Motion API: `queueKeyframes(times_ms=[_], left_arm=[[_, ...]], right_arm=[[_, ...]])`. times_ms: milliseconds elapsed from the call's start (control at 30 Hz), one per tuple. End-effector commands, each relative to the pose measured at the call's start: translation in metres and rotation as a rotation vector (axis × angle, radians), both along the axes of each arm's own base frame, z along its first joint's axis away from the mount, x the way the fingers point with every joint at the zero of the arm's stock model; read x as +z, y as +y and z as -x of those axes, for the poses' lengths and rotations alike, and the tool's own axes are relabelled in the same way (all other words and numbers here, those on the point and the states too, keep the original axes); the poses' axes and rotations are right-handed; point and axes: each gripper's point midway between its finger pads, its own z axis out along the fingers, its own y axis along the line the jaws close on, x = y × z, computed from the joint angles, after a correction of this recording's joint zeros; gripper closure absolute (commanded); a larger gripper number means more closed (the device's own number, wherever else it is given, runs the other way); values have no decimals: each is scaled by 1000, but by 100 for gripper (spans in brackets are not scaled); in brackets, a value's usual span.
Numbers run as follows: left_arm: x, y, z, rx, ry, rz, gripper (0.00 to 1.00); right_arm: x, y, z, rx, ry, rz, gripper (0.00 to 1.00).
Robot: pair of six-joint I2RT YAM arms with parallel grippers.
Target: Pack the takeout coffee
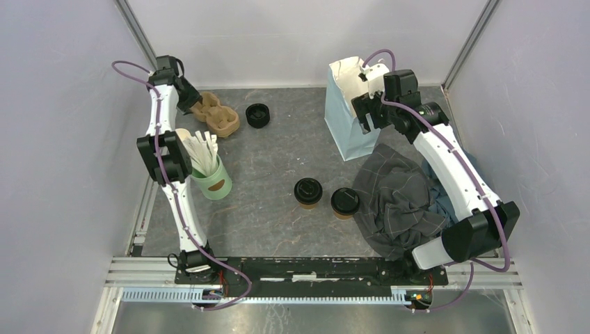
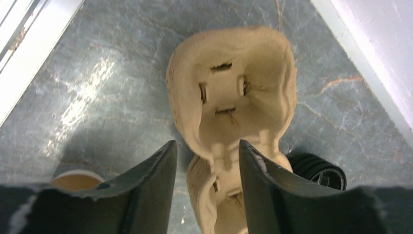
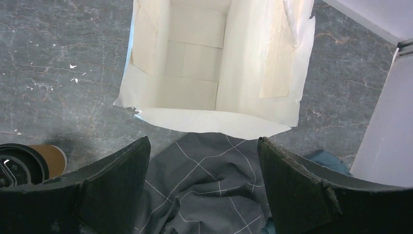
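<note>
Left fingers (image 2: 253,180) stood apart over a moulded pulp cup carrier (image 2: 234,97). Its narrow waist lay in the gap between them, and a sliver of shadow showed along one finger, so they looked open rather than clamped (whether the other finger grazed the pulp I could not tell). Just past one fingertip sat a stack of black lids (image 2: 316,170). Right fingers (image 3: 122,175) were spread wide with nothing held, hovering above a crumpled grey checked cloth (image 3: 204,190), with the open mouth of a paper bag (image 3: 195,63) directly ahead of their tips. The left coffee cup (image 1: 307,193) and the right coffee cup (image 1: 344,202) stood upright and lidded on the bench (image 1: 278,160), just beside each other. Both were well apart from either pair of fingers, back toward the arm bases.
</note>
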Motion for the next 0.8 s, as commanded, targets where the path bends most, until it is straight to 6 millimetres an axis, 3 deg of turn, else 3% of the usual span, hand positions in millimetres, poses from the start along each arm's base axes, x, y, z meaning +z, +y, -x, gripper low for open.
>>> queueKeyframes(times_ms=[0,133,367,533,767], left_arm=[[36,-13,30,6,32,14,48],[33,-23,49,25,112,30,56],[15,-43,65,0,216,42,52],[6,-45,63,-3,231,43,53],[-7,-51,64,-32,268,22,67]], right_arm=[[7,12,1,30,-19,-82,13],[-2,17,5,49,7,-104,14],[-11,18,12,54,27,-110,15],[-9,17,12,53,21,-106,15],[-3,17,11,53,6,-107,15]])
